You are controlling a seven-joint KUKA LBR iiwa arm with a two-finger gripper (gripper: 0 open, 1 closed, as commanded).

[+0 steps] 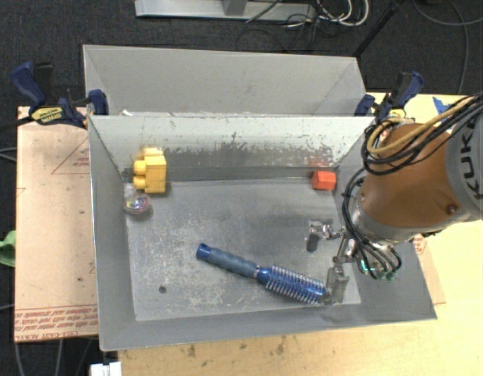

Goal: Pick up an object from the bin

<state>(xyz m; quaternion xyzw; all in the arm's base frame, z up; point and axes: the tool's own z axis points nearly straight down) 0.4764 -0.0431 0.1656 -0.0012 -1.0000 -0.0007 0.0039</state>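
The tool (326, 258) hangs low in the bin (226, 143), its two fingers standing apart with nothing between them. Just below it and off to its left lies a blue hairbrush (261, 273); the bristled head ends right beside the tool's lower finger, and whether they touch I cannot tell. I'd call this the approach, grasp not yet made. Next it would need to straddle the brush head and close. An orange block (324, 180) sits above the tool, and a yellow toy block (151, 170) lies far left.

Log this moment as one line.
gripper open, in bin, right side | nearest: blue hairbrush, bristle end | elsewhere: yellow block, orange block
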